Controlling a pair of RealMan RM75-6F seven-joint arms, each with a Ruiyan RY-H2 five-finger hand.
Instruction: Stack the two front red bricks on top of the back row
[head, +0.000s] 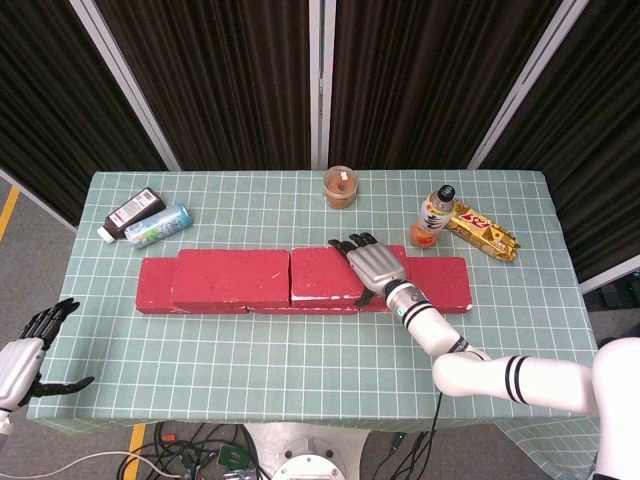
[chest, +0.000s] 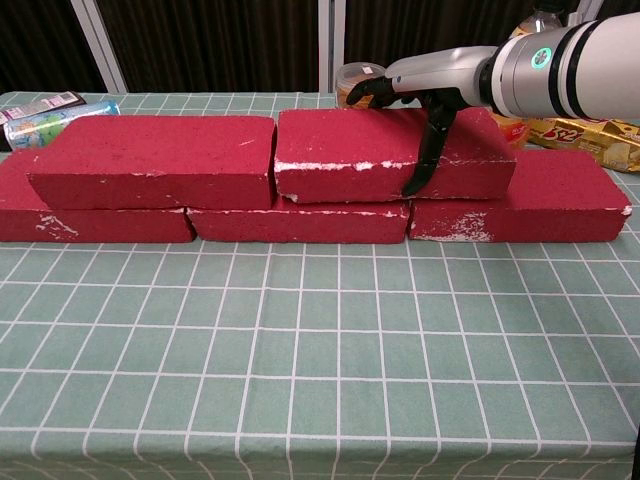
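Note:
Three red bricks form the bottom row (chest: 300, 222) across the table. Two more red bricks lie on top of that row. The left upper brick (head: 232, 278) (chest: 155, 160) sits over the left half. The right upper brick (head: 325, 274) (chest: 390, 152) touches its right end. My right hand (head: 372, 264) (chest: 425, 95) grips this right upper brick, fingers over its top and thumb down its front face. My left hand (head: 22, 358) hangs off the table's front left corner, fingers apart and holding nothing.
A dark bottle (head: 132, 213) and a can (head: 158, 225) lie at the back left. A brown jar (head: 340, 186) stands at the back middle. A small bottle (head: 436, 215) and a gold snack packet (head: 482, 231) are at the back right, close behind my right arm.

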